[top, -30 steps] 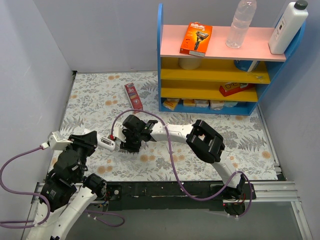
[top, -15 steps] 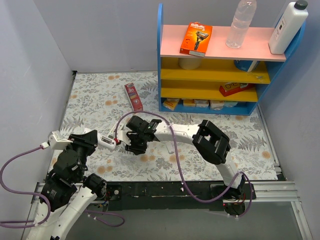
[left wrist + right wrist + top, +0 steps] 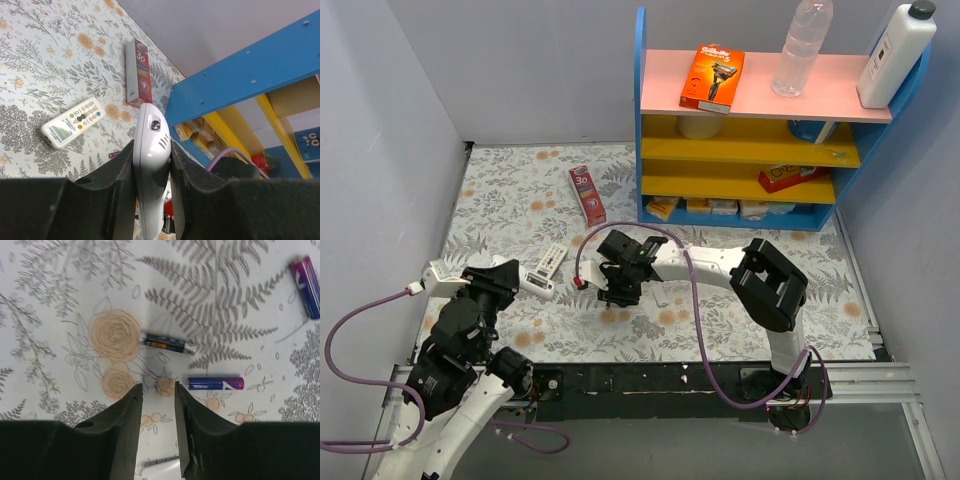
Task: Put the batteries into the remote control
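item 1. left gripper (image 3: 151,152): clamped shut on a white remote handset (image 3: 150,132). the handset is pinched by its long edges. its free end juts out past the fingertips and shows a round dark emblem and three short slots. it is carried clear of the mat.

item 2. right gripper (image 3: 156,387): jaws slightly parted with nothing between them, pointing down at the floral mat (image 3: 60,300). whether the tips touch the mat cannot be told.

item 3. batteries, all lying flat on the mat and apart from one another, as the right wrist view shows them:
- black-and-orange battery (image 3: 167,342), near the fingertips at 12 o'clock.
- blue-purple battery (image 3: 216,383), just beside the tips at 3 o'clock.
- second blue-purple battery (image 3: 306,287), well apart at 2 o'clock, cut by the frame edge.

item 4. buttoned white remote (image 3: 73,123): face up on the mat, with a display and rows of keys. in the top view it lies at 10 o'clock of the right gripper, between the two grippers, and neither touches it.

item 5. red carton (image 3: 137,72): flat on the mat at 12 o'clock of the buttoned remote, near the foot of the blue shelf unit (image 3: 642,120).

item 6. on the top board of the shelf unit: an orange razor pack (image 3: 712,77), a clear plastic bottle (image 3: 802,48) and a white bottle with black cap (image 3: 895,55).
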